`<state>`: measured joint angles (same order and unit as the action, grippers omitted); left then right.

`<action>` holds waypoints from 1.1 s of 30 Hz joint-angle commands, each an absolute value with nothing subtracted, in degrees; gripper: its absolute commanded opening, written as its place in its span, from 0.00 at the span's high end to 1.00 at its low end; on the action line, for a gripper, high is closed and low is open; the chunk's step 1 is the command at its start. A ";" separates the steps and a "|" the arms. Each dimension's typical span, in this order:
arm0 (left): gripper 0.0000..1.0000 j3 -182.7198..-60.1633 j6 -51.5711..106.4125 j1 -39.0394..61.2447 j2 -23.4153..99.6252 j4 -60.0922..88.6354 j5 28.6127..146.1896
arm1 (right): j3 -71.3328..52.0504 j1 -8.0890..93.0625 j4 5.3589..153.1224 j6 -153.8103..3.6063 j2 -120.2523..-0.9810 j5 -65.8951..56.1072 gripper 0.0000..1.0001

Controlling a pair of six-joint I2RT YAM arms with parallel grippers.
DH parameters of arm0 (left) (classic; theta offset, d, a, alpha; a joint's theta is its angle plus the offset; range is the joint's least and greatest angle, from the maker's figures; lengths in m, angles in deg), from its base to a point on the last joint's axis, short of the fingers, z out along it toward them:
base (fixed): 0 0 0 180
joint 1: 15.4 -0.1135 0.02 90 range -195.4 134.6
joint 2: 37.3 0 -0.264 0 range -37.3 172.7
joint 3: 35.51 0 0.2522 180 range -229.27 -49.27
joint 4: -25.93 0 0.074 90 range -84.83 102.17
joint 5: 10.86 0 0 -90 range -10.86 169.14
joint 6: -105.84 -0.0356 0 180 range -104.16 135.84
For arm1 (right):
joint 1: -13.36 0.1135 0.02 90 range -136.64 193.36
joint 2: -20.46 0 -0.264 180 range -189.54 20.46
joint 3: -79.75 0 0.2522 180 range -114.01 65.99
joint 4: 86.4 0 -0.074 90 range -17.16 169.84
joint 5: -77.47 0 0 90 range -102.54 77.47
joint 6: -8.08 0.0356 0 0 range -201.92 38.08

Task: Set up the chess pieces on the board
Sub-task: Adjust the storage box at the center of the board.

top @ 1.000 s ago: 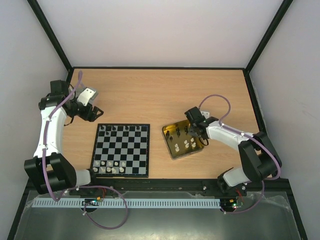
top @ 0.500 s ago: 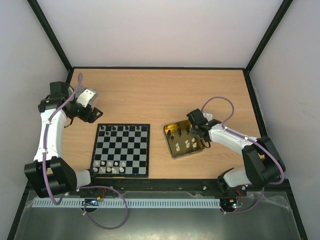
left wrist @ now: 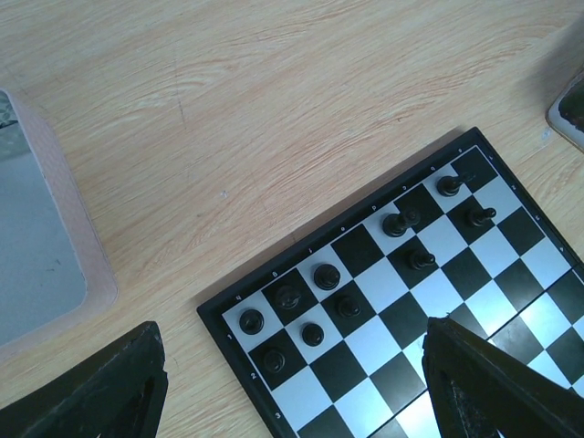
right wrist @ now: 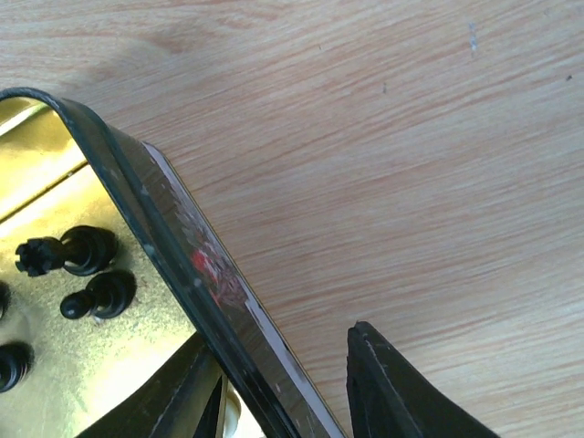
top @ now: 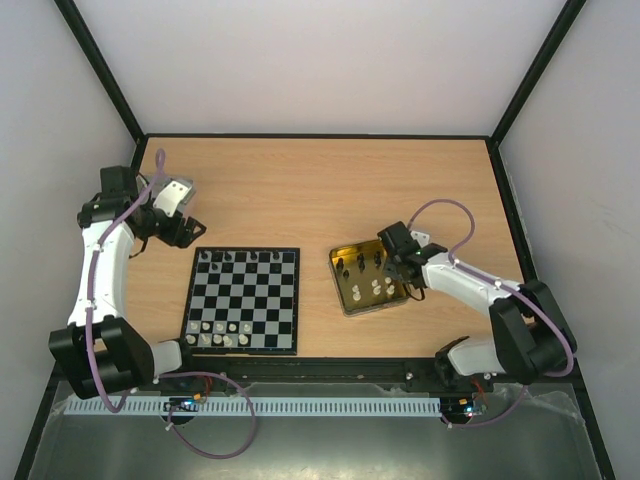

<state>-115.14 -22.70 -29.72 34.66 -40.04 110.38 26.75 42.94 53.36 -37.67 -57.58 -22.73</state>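
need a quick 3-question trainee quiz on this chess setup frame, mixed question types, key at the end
1. Multiple choice: where do the chess pieces not yet on the board sit? A) in the gold tray B) in a cloth bag C) in a wooden drawer
2. True or false: the left claw grips a chess piece.
3. Short answer: what does the right claw straddle?
Key: 1 A. 2 False; it is open and empty. 3 The tray's wall.
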 commanded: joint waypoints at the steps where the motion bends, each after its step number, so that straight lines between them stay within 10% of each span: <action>1: 0.22 -114.08 -22.45 -30.02 33.36 -40.13 111.20 | 28.86 42.71 51.90 -35.24 -54.10 -22.21 0.65; 26: 0.22 -111.10 -21.76 -31.12 32.20 -38.39 112.16 | 34.76 42.71 54.14 -29.02 -49.23 -22.57 0.72; 33: 0.22 -111.76 -21.67 -31.39 32.24 -38.62 112.88 | 32.43 42.72 52.49 -29.78 -46.09 -24.15 0.37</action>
